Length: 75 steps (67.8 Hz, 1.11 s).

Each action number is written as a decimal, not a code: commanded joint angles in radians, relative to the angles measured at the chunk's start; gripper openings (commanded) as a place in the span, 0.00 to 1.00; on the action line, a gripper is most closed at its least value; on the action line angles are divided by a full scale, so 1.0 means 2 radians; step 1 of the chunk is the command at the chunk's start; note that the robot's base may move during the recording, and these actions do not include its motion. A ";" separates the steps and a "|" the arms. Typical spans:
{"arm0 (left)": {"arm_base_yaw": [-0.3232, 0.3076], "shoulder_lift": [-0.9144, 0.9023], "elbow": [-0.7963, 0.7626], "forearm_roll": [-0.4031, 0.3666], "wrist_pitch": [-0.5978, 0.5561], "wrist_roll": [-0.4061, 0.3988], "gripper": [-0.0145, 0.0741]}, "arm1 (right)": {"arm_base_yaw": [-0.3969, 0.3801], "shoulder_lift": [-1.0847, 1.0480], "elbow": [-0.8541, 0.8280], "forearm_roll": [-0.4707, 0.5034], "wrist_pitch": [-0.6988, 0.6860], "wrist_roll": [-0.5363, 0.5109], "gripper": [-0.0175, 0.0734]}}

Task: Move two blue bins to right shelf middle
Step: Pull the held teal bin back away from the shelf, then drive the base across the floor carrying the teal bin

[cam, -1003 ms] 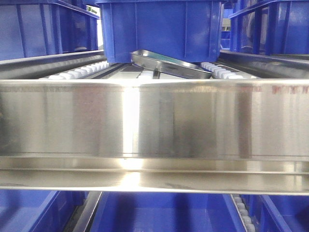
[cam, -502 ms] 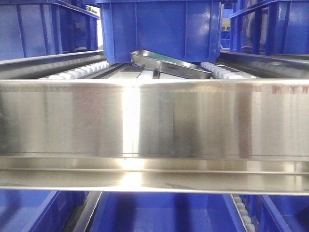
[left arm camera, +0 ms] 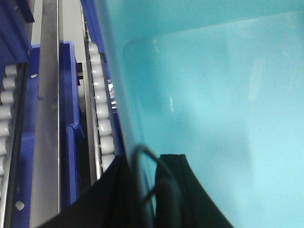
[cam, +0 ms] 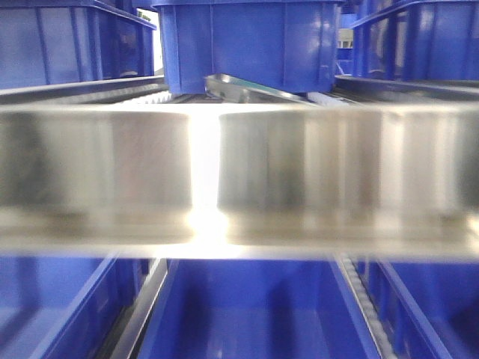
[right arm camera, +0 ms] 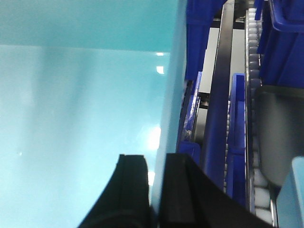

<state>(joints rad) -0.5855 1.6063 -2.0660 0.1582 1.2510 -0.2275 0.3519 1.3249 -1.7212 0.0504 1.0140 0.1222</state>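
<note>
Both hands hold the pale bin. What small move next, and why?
Likely ease the pale blue bin forward, level, over the front rail: left hand and right hand each straddle a wall, roller tracks run beside it, and the front view is blurred.

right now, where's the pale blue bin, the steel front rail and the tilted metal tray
pale blue bin (left arm camera: 213, 95), left wrist view, its broad smooth wall.
steel front rail (cam: 337, 172), front view, full width of its face.
tilted metal tray (cam: 248, 90), front view, its near side wall.
</note>
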 commanded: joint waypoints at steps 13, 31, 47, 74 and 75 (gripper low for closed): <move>-0.008 -0.006 -0.006 -0.029 -0.023 0.007 0.04 | 0.003 -0.004 -0.007 0.018 -0.044 -0.007 0.02; -0.008 -0.006 -0.006 -0.029 -0.023 0.007 0.04 | 0.003 -0.004 -0.007 0.018 -0.044 -0.007 0.02; -0.008 -0.006 -0.006 -0.029 -0.023 0.007 0.04 | 0.003 -0.004 -0.007 0.018 -0.044 -0.007 0.02; -0.008 -0.006 -0.006 -0.029 -0.023 0.007 0.04 | 0.003 -0.004 -0.007 0.018 -0.044 -0.007 0.02; -0.008 -0.006 -0.006 -0.029 -0.023 0.007 0.04 | 0.003 -0.004 -0.007 0.018 -0.044 -0.007 0.02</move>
<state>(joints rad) -0.5855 1.6042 -2.0682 0.1636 1.2510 -0.2293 0.3519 1.3249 -1.7212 0.0524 1.0011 0.1203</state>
